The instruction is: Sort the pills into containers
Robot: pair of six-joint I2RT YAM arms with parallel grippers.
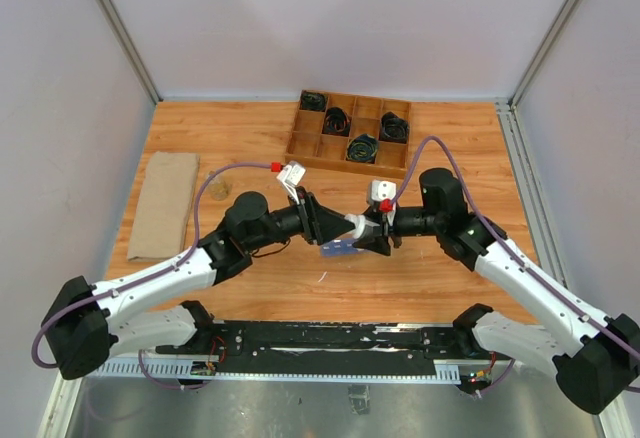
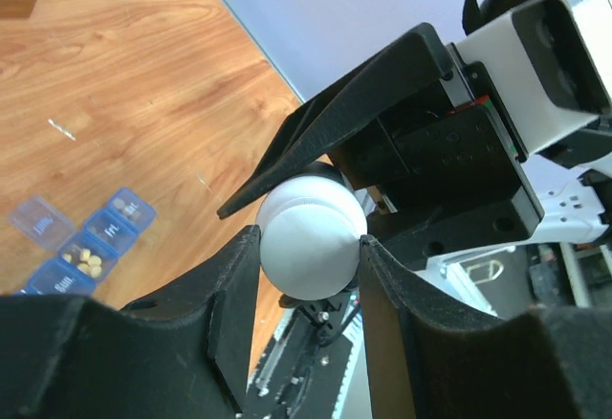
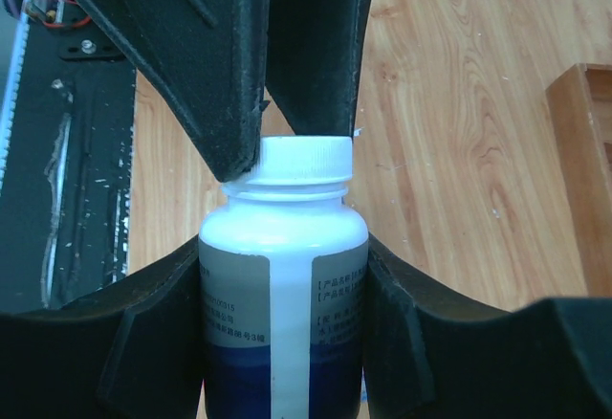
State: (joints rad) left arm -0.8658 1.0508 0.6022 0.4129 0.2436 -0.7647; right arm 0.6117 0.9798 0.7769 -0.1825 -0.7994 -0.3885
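Near the table's middle, a slim translucent-blue plastic pill-organizer strip (image 2: 84, 247) lies flat on the wooden table (image 1: 430, 278). Its long axis runs roughly nine to three o'clock. At least one lid is flipped open, and a few yellow pills (image 2: 88, 262) sit in one compartment.

Just above it, toward one o'clock, the two arms meet over a small white plastic bottle with a blue-banded label (image 3: 244, 237). The bottle is held sideways, its long axis nine to three. The right gripper (image 3: 284, 256) clamps its body. The left gripper (image 2: 309, 239) is closed narrowly on the white ribbed screw cap (image 3: 304, 159), which points to nine o'clock, toward the left arm.

The cap looks seated, so twisting it off along that axis is probably next. The organizer is almost directly under the bottle's mouth.

Farther out, at ten o'clock, there is a small yellowish heap (image 1: 218, 188), too small to identify. A brown sheet (image 1: 165, 203) lies at nine o'clock. At twelve o'clock, against the back wall, stands a divided wooden tray (image 1: 300, 143) with coiled black cables (image 1: 361, 146) in several cells.
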